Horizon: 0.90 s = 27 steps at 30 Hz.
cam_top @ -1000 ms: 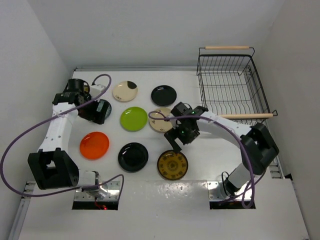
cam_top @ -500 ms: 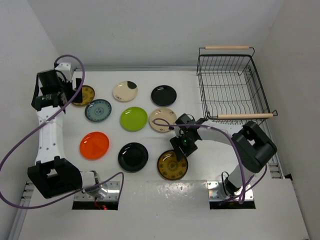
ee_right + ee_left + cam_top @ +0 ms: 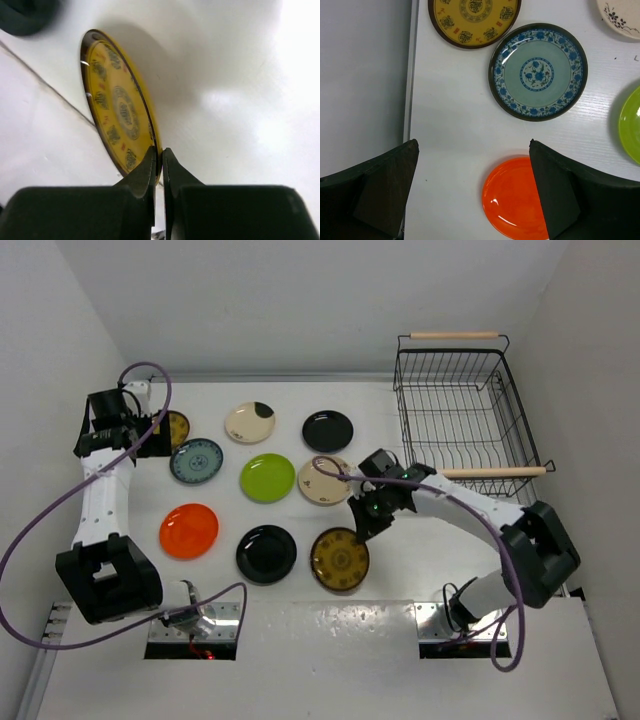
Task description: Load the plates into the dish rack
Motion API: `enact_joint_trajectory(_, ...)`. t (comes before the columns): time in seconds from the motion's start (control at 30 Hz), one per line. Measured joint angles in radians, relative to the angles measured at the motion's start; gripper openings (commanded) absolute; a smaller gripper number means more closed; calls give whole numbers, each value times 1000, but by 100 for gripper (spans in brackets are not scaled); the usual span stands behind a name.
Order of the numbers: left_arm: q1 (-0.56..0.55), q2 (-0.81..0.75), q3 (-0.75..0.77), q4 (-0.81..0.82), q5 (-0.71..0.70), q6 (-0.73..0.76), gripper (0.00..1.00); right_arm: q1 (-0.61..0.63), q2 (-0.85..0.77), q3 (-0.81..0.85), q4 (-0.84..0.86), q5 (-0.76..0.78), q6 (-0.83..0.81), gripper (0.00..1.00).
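- Right wrist view: the right gripper (image 3: 159,152) has its fingers pressed together on the near rim of a mustard patterned plate (image 3: 117,107). The plate is still close to flat, low down at the white table (image 3: 240,90).
- From the top external view, that plate (image 3: 338,560) sits near the front of the table, well apart from the dish rack (image 3: 450,420) at the far right, which holds no plates yet.
- The left gripper (image 3: 472,190) is spread wide with nothing between its fingers, above the orange plate (image 3: 515,197) and near the blue-grey patterned plate (image 3: 538,71).
- The step in hand looks like lifting and carrying the pinched plate to the rack.
- A rim pinch is thin and the glaze is probably slick, so raise it slowly and avoid sudden wrist turns.
- Lift it clear of the cream plate (image 3: 325,480) before swinging right.
- Carry it on edge so it can drop between the rack wires.
- Lower it until the wires bear it, then release.
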Motion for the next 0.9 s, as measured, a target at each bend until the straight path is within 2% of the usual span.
enact_joint_trajectory(0.13,0,42,25,-1,-3,-3,97,-23,-73,219,-80,14,-21,0)
enact_joint_trajectory(0.27,0,98,82,0,-1,-3,99,-79,-116,460,-89,74,-28,0)
enact_joint_trajectory(0.33,0,129,113,2,9,-5,99,-133,-119,592,-90,166,-35,0)
enact_joint_trajectory(0.53,0,232,176,12,41,-6,99,-334,-43,820,-78,491,-92,0)
enact_joint_trajectory(0.73,0,290,195,10,56,-6,99,-522,74,843,11,845,-272,0)
enact_joint_trajectory(0.9,2,348,243,4,55,-5,99,-608,104,706,137,1004,-442,0)
